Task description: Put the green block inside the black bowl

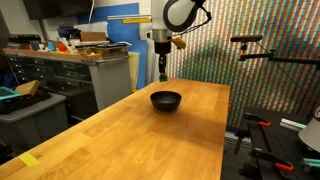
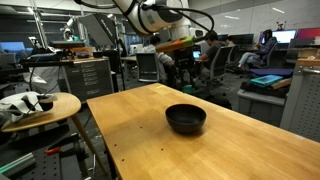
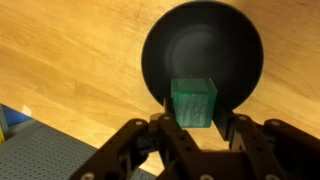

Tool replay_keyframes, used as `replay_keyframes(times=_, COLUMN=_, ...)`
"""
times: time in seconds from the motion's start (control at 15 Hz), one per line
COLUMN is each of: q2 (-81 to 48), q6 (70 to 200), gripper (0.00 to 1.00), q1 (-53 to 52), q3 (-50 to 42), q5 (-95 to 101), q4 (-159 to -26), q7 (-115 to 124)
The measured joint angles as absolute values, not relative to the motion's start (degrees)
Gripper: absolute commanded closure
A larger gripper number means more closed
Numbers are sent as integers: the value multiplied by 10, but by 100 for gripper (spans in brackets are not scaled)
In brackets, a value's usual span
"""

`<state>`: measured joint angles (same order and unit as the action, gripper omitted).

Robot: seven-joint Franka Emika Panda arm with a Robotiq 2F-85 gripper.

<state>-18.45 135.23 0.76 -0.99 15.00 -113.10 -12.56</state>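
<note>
While raised above the wooden table (image 1: pixel 190 130), the green block (image 3: pixel 193 100) is clamped by the gripper (image 3: pixel 194 122), overlapping the black bowl (image 3: pixel 203 45) rim in the wrist view.

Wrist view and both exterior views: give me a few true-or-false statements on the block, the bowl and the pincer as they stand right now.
The pincer holds the green block between its fingers. True.
The black bowl already contains a block. False: its inside is empty.
The black bowl stands upright on the wooden tabletop. True.
The pincer rests on the wooden tabletop. False: in an exterior view the pincer hangs above the wood, near the bowl.
</note>
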Motion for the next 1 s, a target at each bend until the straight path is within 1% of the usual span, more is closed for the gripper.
replay_keyframes(times=0.47, q2=-147, q6=1462, gripper=79, q1=8, q3=-11, q5=132, q4=-1235, q7=-43)
replay_keyframes(times=1.0, q2=-147, q6=1567, gripper=79, q1=15, q3=-16, q5=84, q4=-1301, q7=-22)
